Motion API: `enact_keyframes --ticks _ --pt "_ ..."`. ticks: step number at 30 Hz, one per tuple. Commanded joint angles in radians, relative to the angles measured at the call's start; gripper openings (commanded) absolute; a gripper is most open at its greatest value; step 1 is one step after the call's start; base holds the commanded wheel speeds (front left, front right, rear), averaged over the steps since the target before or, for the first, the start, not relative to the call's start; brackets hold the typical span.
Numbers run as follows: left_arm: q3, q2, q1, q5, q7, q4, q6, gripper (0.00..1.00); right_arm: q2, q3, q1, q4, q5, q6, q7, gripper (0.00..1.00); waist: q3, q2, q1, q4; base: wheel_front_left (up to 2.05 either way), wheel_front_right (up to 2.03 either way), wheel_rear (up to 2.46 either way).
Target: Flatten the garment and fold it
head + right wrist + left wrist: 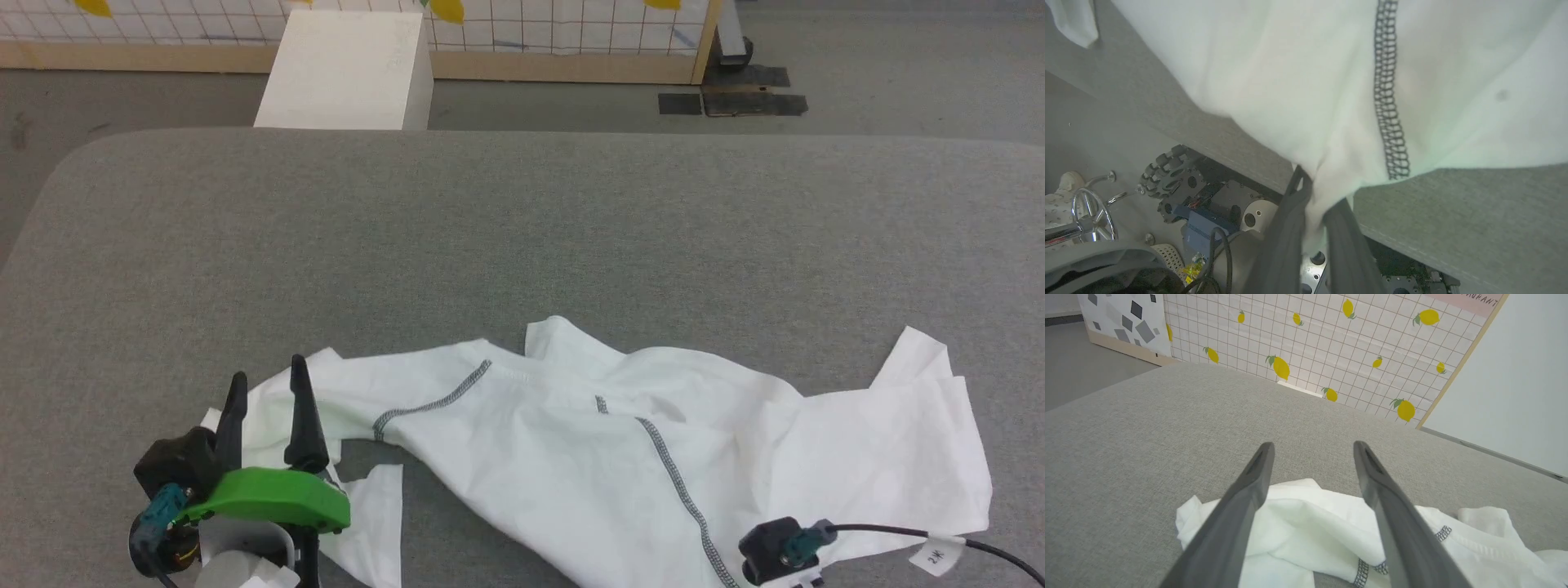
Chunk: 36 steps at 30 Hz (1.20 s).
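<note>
Shirt (571,441): crumpled along the counter's (490,229) near edge.
Left tool (265,390): fingers spread wide, pointing towards the counter's far edge, above its near-left part.
Right tool (1316,192): pinching shirt hem at the counter's near edge.

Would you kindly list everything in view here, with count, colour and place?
garment: one, white with dark grey zigzag seams, crumpled along the table's near side.
table: one, grey, under the garment.
box: one, white, beyond the table's far edge.
panel: one, white grid with yellow lemons, wooden frame, behind the box.
mats: a few, black, floor at far right.
left end effector: one, dark fingers, open over the garment's left end.
right end effector: one, dark fingers, shut on the garment at the table's near edge.
</note>
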<state>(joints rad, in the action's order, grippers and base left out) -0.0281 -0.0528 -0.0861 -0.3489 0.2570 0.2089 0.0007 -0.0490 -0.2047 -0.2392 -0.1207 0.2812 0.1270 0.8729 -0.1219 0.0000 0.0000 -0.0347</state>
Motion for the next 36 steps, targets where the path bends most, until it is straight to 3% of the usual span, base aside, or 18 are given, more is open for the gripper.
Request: enact_keyframes --ticks 1,2,3,4,10,16,20,26,32,36 --pt "-0.003 0.003 0.01 0.0 0.005 0.006 -0.002 1.0 -0.001 0.017 -0.027 -0.039 0.0 0.004 0.011 0.0 0.018 0.0 0.0 0.019 0.0 0.0 0.0" --pt "-0.004 0.003 0.01 0.0 0.005 0.009 -0.004 1.0 -0.001 0.03 -0.037 -0.065 0.001 0.004 0.001 0.23 0.021 0.0 0.0 0.023 0.0 0.0 0.0" --pt "-0.005 0.003 0.011 0.002 0.005 0.012 -0.005 1.0 -0.001 0.043 -0.044 -0.089 -0.008 0.004 -0.014 0.71 0.025 0.0 0.0 0.029 0.0 0.0 0.0" --pt "-0.004 0.003 0.012 0.003 0.005 0.014 -0.007 1.0 -0.001 0.052 -0.05 -0.102 -0.013 0.004 -0.023 1.0 0.028 0.0 0.0 0.033 0.0 0.0 0.0" --pt "0.006 -0.002 0.011 0.024 0.005 0.035 -0.021 1.0 -0.001 0.169 -0.071 -0.189 0.015 0.004 -0.122 1.0 0.042 0.0 0.0 0.057 0.0 0.0 0.0" --pt "0.067 -0.042 -0.036 0.082 -0.043 0.069 -0.039 1.0 -0.001 0.306 -0.034 -0.244 -0.012 0.004 -0.268 1.0 0.023 0.0 0.0 0.073 0.0 0.0 0.0" --pt "0.125 -0.087 -0.108 0.137 -0.163 0.106 -0.051 1.0 -0.001 0.333 0.032 -0.222 -0.049 0.004 -0.395 1.0 -0.008 0.0 0.0 0.085 0.0 0.0 0.0" --pt "0.238 -0.192 -0.242 0.166 -0.4 0.17 -0.117 1.0 -0.001 0.292 0.122 -0.151 -0.08 0.004 -0.491 1.0 -0.07 0.0 0.0 0.119 0.0 0.0 0.0" --pt "0.415 -0.289 -0.328 0.059 -0.605 0.187 -0.131 1.0 -0.001 0.253 0.183 -0.102 -0.063 0.004 -0.532 1.0 -0.133 0.0 0.0 0.15 0.0 0.0 0.0" --pt "0.461 -0.32 -0.349 -0.041 -0.732 0.208 -0.131 1.0 -0.001 0.235 0.207 -0.08 -0.055 0.004 -0.55 1.0 -0.156 0.0 0.0 0.168 0.0 0.0 0.0"
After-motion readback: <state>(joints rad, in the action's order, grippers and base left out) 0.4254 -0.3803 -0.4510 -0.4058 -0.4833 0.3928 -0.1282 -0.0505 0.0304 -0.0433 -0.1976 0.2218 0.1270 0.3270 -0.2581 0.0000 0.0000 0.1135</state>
